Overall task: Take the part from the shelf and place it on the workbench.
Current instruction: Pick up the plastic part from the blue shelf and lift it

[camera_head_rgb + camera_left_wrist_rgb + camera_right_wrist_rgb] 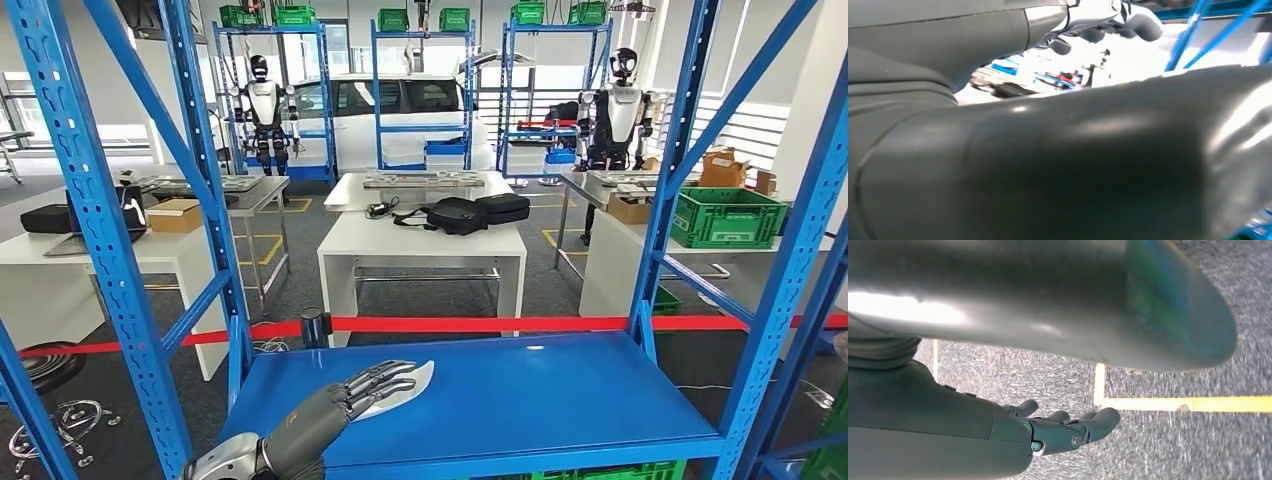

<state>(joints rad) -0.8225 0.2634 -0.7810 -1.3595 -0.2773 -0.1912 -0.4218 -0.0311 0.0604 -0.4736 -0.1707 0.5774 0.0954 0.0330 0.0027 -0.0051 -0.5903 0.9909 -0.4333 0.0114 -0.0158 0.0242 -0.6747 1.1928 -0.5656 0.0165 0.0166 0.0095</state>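
Fingers (385, 378) of the left hand (345, 400) lie stretched flat over the part (405, 388), a thin pale metal plate at lower centre of the head view, resting on the blue shelf (560, 390). The hand touches the part from above, and I can't tell whether anything has got under it, so this doesn't read as a grip yet. In the left wrist view the dark fingers look spread against a bright blur, nothing more to make out.

Right hand (1068, 432) hangs over grey floor with yellow lines, fingers loosely curled, holding nothing.

Now the risks. That plate looks flat and slick on smooth painted steel, so pressing down may just skate it toward the back of the shelf. Lifted by one edge, it could pivot and drop. The blue upright (215, 200) at left frame stands near the forearm, so a careless pull-out might clip it. White tables (420, 245) wait beyond the red tape (480, 323), well apart from the part
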